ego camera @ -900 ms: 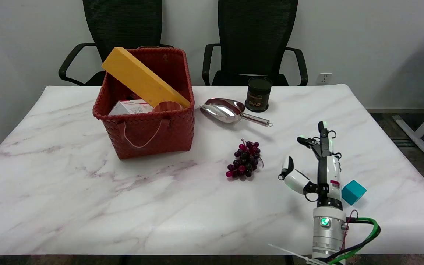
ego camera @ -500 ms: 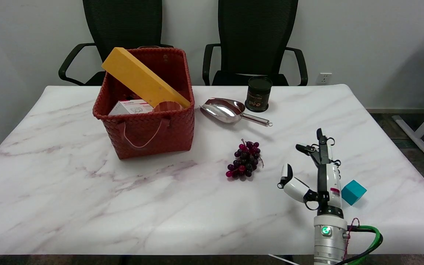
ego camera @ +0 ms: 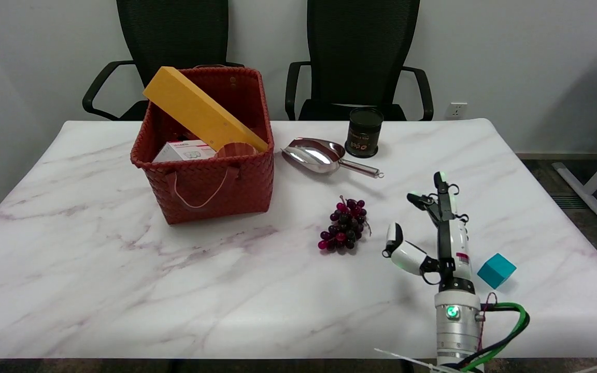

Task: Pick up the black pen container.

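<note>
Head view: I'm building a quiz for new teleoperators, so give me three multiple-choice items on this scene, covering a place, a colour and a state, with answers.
1. Where does the black pen container stand?
A. inside the red basket
B. at the table's far edge, beside the metal scoop
C. next to the cube

2. What colour is the cube?
A. teal
B. yellow
C. red

3. What is the right hand doing?
A. gripping the grapes
B. holding the scoop
C. holding nothing, fingers apart

Answers:
1 B: it stands just right of the metal scoop, outside the red basket.
2 A: its faces are teal.
3 C: its fingers are spread and apart from the grapes.
</note>
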`<action>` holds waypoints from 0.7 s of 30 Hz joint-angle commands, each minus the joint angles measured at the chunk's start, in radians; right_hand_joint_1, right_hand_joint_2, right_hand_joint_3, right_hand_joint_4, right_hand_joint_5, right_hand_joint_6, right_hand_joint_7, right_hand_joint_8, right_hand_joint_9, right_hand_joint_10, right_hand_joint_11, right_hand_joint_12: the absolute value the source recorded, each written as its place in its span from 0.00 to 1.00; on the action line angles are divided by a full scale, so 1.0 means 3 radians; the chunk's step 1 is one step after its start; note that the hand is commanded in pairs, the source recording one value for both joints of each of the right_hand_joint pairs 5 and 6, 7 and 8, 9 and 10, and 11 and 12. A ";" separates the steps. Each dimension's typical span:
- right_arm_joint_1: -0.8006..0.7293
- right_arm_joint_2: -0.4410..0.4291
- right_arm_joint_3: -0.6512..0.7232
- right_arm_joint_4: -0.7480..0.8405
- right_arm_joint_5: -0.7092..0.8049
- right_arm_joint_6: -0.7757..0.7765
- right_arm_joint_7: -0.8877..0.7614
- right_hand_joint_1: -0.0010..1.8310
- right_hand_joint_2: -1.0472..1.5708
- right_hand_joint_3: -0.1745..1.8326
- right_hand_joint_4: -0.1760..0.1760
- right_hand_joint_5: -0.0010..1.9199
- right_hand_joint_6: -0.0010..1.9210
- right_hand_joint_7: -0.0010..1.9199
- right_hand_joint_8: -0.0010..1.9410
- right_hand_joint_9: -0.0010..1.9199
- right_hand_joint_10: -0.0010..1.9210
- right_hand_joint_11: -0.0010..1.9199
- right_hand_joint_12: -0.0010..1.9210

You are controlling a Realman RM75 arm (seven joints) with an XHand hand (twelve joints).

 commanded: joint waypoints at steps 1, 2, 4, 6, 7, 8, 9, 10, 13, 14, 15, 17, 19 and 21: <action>0.0177 0.0155 0.0705 0.0287 0.0119 -0.1028 -0.0027 0.66 0.55 0.61 0.50 0.03 0.03 0.21 0.21 0.23 0.23 0.09 0.09; 0.0186 0.0155 0.0752 0.0287 0.0123 -0.1094 -0.0027 0.66 0.54 0.60 0.50 0.01 0.01 0.21 0.20 0.22 0.22 0.07 0.07; 0.0209 0.0150 0.0902 0.0284 0.0133 -0.1346 -0.0027 0.66 0.52 0.59 0.50 0.00 0.00 0.17 0.16 0.17 0.17 0.02 0.02; 0.0219 0.0150 0.1014 0.0304 0.0175 -0.1527 -0.0027 0.65 0.51 0.59 0.50 0.00 0.00 0.12 0.12 0.13 0.13 0.00 0.00; 0.0234 0.0150 0.1078 0.0309 0.0198 -0.1620 -0.0027 0.65 0.50 0.59 0.50 0.00 0.00 0.11 0.11 0.12 0.12 0.00 0.00; 0.0243 0.0150 0.1111 0.0308 0.0202 -0.1657 -0.0027 0.65 0.50 0.59 0.50 0.00 0.00 0.08 0.08 0.07 0.07 0.00 0.00; 0.0257 0.0150 0.1171 0.0295 0.0202 -0.1713 -0.0027 0.65 0.49 0.58 0.50 0.00 0.00 0.05 0.05 0.04 0.04 0.00 0.00; 0.0277 0.0154 0.1233 0.0284 0.0203 -0.1785 -0.0027 0.64 0.49 0.56 0.50 0.00 0.00 0.03 0.03 0.03 0.03 0.00 0.00; 0.0314 0.0154 0.1362 0.0264 0.0277 -0.1978 -0.0027 0.64 0.49 0.51 0.50 0.00 0.00 0.01 0.01 0.01 0.01 0.00 0.00; 0.0323 0.0159 0.1395 0.0260 0.0291 -0.2020 -0.0027 0.64 0.49 0.50 0.50 0.00 0.00 0.01 0.01 0.01 0.01 0.00 0.00; 0.0333 0.0159 0.1469 0.0255 0.0309 -0.2123 -0.0027 0.64 0.49 0.49 0.50 0.00 0.00 0.01 0.01 0.01 0.01 0.00 0.00; 0.0342 0.0159 0.1581 0.0247 0.0319 -0.2272 -0.0027 0.64 0.48 0.46 0.50 0.00 0.00 0.00 0.00 0.00 0.00 0.00 0.00; 0.0351 0.0159 0.1689 0.0233 0.0319 -0.2416 -0.0026 0.63 0.46 0.43 0.50 0.00 0.00 0.00 0.00 0.00 0.00 0.00 0.00; 0.0370 0.0159 0.1813 0.0220 0.0347 -0.2550 0.0001 0.62 0.45 0.36 0.50 0.00 0.00 0.00 0.00 0.00 0.00 0.00 0.00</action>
